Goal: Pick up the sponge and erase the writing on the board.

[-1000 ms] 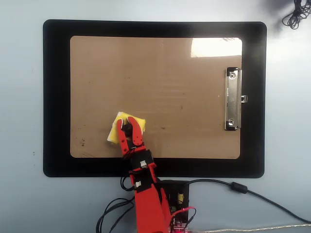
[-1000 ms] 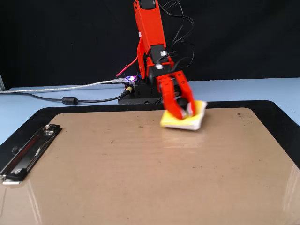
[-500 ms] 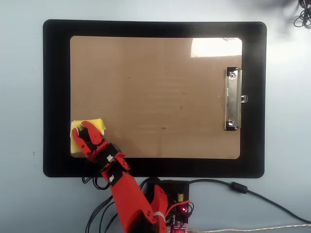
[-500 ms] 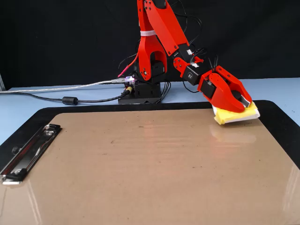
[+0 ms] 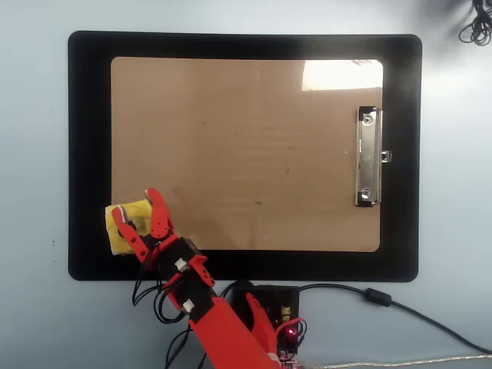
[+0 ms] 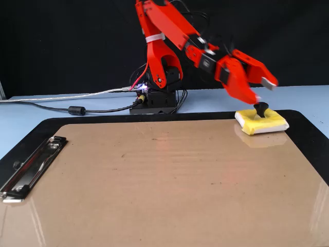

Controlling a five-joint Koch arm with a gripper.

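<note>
The yellow sponge (image 5: 118, 240) lies at the board's lower left corner in the overhead view, partly on the black mat. In the fixed view the sponge (image 6: 259, 123) sits at the far right with a black knob on top. My red gripper (image 5: 135, 204) is open, its jaws spread over the sponge; the fixed view shows the gripper (image 6: 263, 91) just above the knob, holding nothing. The tan board (image 5: 246, 154) (image 6: 154, 180) shows no marker lines, only faint specks.
The board lies on a black mat (image 5: 88, 154) (image 6: 308, 134). Its silver clip (image 5: 369, 157) (image 6: 31, 164) is at the right in the overhead view. The arm base (image 5: 269, 307) (image 6: 154, 98) and cables (image 5: 384, 300) sit beside the mat's edge.
</note>
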